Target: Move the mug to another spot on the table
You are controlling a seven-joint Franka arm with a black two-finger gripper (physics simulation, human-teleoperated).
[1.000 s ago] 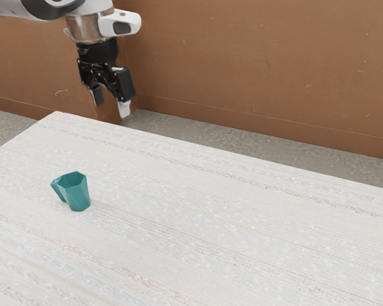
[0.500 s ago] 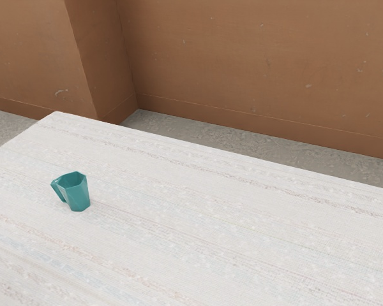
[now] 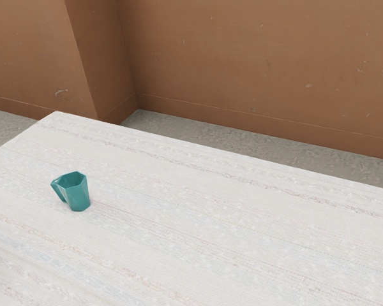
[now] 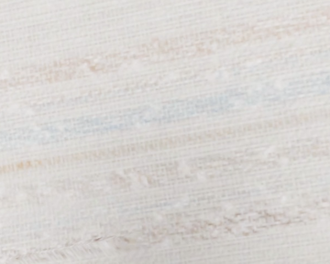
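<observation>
A teal mug (image 3: 72, 190) stands upright on the pale woven table (image 3: 217, 223), toward the exterior view's left, with its handle turned to the left. Nothing touches it. The wrist view looks closely at the table's cloth-like surface (image 4: 165, 132) with faint blue and tan stripes.
Brown walls (image 3: 262, 57) with a protruding corner column (image 3: 96, 57) stand behind the table. A grey floor strip (image 3: 255, 143) runs between the wall and the table's far edge. The table stretches wide to the exterior view's right of the mug.
One second ago the arm and gripper hung above the table's far left corner. By half a second ago they had left the exterior view. The mug has not moved.
</observation>
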